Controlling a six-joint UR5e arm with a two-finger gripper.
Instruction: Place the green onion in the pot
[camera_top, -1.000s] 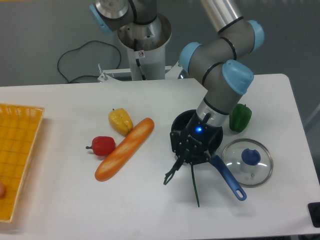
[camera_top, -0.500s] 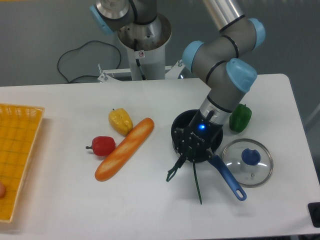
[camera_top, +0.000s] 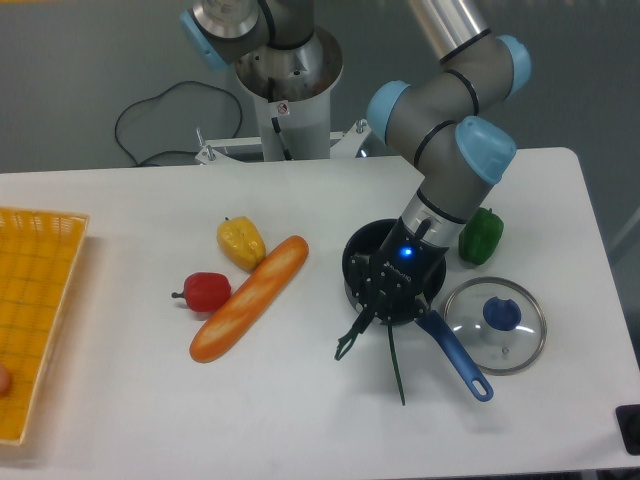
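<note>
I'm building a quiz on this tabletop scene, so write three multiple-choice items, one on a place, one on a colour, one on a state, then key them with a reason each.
1. Where does the glass lid lie?
A. on the pot
B. on the table beside the pot's handle
C. in the yellow basket

2. What colour is the pot's handle?
A. blue
B. red
C. white

3. How is the green onion now?
A. lying flat, untouched
B. wholly inside the pot
C. hanging from the gripper, tips over the table

Key:
1 B: the glass lid rests on the table just right of the handle of the pot.
2 A: the handle is plainly blue.
3 C: the green onion trails down from the gripper, its tips outside the rim.
</note>
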